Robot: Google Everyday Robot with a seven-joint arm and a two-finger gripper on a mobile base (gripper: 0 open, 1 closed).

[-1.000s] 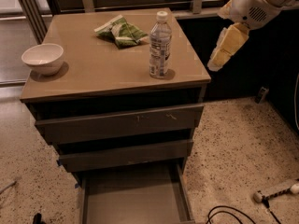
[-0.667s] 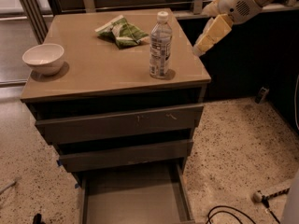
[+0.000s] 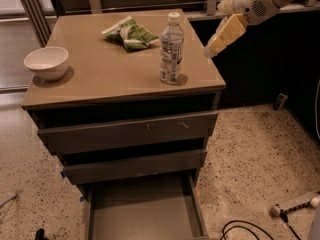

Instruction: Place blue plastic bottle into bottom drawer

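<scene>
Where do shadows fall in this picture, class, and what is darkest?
Camera view: dim, warm light; the blue plastic bottle throws a short shadow rightward on the cabinet top, the white bowl a soft one round its base. Camera view: gaps above the drawer fronts are darkest, the bottom drawer is dim, the gripper, right of the bottle, pale against black.

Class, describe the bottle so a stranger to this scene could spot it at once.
Find the three-drawer cabinet and look at its top. Toward its right front corner stands the blue plastic bottle, just left of the robot's pincer hovering beyond the edge. Unlike the low white bowl and flat green packet, it is tall, clear and white-capped.
</scene>
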